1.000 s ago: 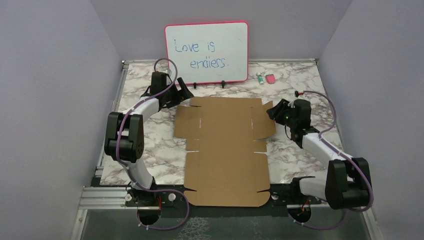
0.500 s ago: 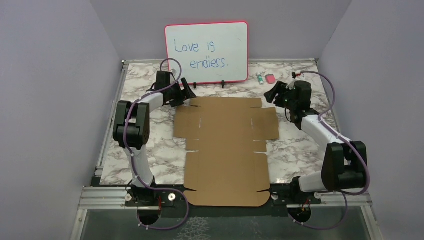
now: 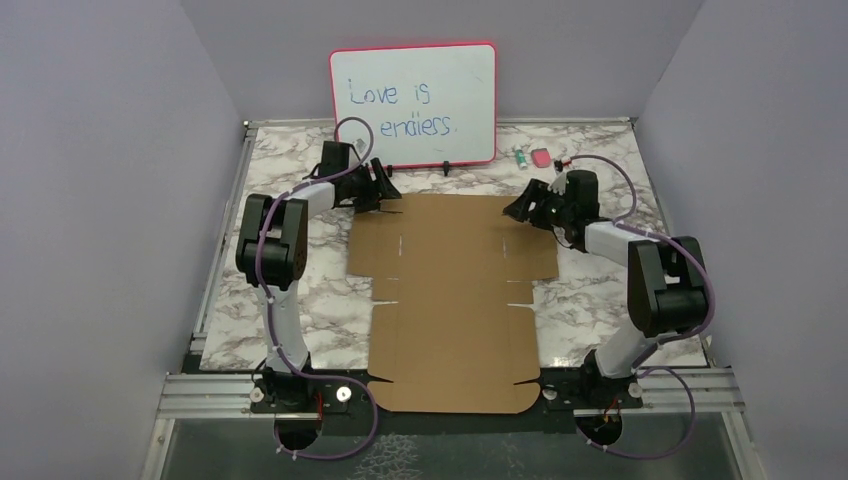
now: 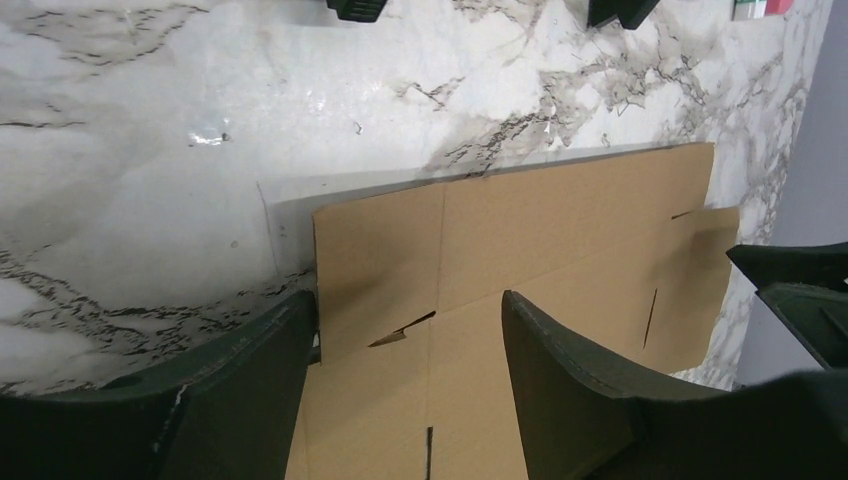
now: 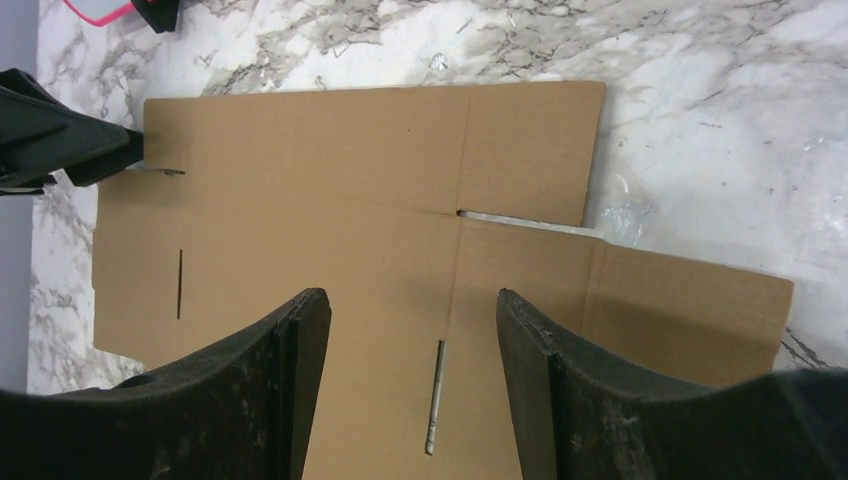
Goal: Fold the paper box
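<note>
A flat brown paper box, an unfolded die-cut sheet with flaps and slots, lies on a marbled surface just in front of a pink-framed whiteboard. Its long axis runs straight away from the whiteboard towards the arm bases, and its wider flapped end is the end nearest the whiteboard. No flap is raised, so folding looks not yet begun.

The left pincer sits low at the sheet's corner below the whiteboard's left half, fingers spread and released, with nothing between them. The right pincer sits at the matching corner below the whiteboard's right side, also spread and released. Each points inward, so the cardboard lies ahead of and under its fingers. Whether either touches the sheet cannot be told.

Both arms are about equally near the whiteboard end. The next move likely turns on each pincer closing on its own corner flap and lifting it along the crease
</note>
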`<state>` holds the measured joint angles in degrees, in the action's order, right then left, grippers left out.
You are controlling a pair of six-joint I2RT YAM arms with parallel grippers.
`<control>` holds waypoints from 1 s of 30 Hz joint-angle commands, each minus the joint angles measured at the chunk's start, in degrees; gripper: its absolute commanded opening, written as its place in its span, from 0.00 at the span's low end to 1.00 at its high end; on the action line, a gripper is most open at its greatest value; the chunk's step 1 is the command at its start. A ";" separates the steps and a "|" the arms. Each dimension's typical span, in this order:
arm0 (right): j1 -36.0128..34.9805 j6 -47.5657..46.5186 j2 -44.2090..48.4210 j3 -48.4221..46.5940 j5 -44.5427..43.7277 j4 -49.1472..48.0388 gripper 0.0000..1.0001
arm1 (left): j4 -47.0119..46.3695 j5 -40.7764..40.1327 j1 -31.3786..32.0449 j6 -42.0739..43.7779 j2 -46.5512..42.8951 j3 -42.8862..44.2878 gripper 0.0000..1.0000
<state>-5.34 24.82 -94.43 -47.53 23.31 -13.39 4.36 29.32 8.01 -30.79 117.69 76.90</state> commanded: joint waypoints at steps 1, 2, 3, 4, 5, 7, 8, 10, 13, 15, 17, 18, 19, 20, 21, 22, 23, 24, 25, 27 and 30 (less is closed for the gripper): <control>-0.97 1.44 -2.71 1.57 3.49 -4.45 0.67 | -1.43 4.20 0.44 -0.51 1.13 1.51 0.66; -1.10 1.50 -2.97 1.80 3.47 -4.67 0.67 | -1.84 4.25 0.49 -0.65 0.75 1.38 0.63; -1.22 1.54 -3.22 2.01 3.44 -4.94 0.67 | -2.20 4.21 0.51 -0.68 0.25 1.19 0.60; -1.44 1.59 -3.48 2.12 3.38 -5.12 0.67 | -2.43 4.06 0.54 -0.68 -0.14 1.08 0.57; -1.45 1.63 -3.60 2.21 3.26 -5.25 0.67 | -2.55 3.81 0.58 -0.53 -0.76 0.98 0.55; -1.56 1.57 -4.01 2.20 3.11 -5.33 0.67 | -2.56 3.07 1.00 -0.30 -1.56 0.69 0.50; -1.70 1.55 -4.08 2.16 3.14 -5.33 0.67 | -2.67 2.63 1.30 -0.14 -1.97 0.48 0.46; -1.98 1.55 -4.24 2.11 2.92 -5.33 0.67 | -2.64 1.54 2.28 0.38 -2.57 0.15 0.40; -2.51 1.55 -4.76 1.85 2.80 -5.29 0.67 | -2.23 -0.85 3.75 1.24 -3.36 -0.13 0.32; -2.88 1.55 -5.33 1.66 2.61 -5.31 0.67 | -1.49 -3.01 4.56 1.89 -3.88 -0.17 0.26; -3.28 1.61 -5.85 1.65 2.38 -5.57 0.67 | -0.94 -5.15 5.52 3.01 -4.48 -0.02 0.23; -3.47 1.70 -6.17 1.67 2.40 -5.78 0.67 | -0.59 -6.36 6.00 3.66 -4.77 0.12 0.22; -3.61 1.79 -6.45 1.57 2.43 -5.88 0.67 | -0.29 -7.44 6.54 4.29 -4.99 0.37 0.21; -3.81 1.81 -6.73 1.50 2.42 -5.86 0.67 | 0.03 -8.45 6.98 4.92 -5.09 0.73 0.20; -3.92 1.86 -7.01 1.30 2.48 -5.92 0.67 | 0.45 -9.49 7.59 5.59 -5.12 1.11 0.20; -4.01 1.94 -7.14 1.11 2.50 -5.91 0.67 | 0.87 -10.45 8.12 6.26 -5.10 1.55 0.19; -4.10 1.97 -7.16 1.00 2.51 -5.94 0.68 | 1.30 -11.60 8.74 6.93 -5.10 1.98 0.19; -4.23 1.95 -7.18 0.84 2.54 -5.95 0.68 | 1.82 -12.74 9.51 7.64 -5.06 2.48 0.19; -4.29 1.93 -7.24 0.64 2.39 -5.84 0.68 | 2.32 -13.86 10.20 8.39 -5.02 2.93 0.19; -4.43 1.74 -7.17 0.15 2.05 -5.57 0.68 | 3.33 -16.17 11.74 9.77 -4.85 3.74 0.19; -4.63 1.70 -7.50 -0.13 1.77 -5.34 0.68 | 4.93 -19.45 13.31 11.49 -4.59 4.83 0.19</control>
<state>-9.37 26.46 -100.68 -45.91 24.97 -18.00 6.46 16.71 18.90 -23.49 114.76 78.91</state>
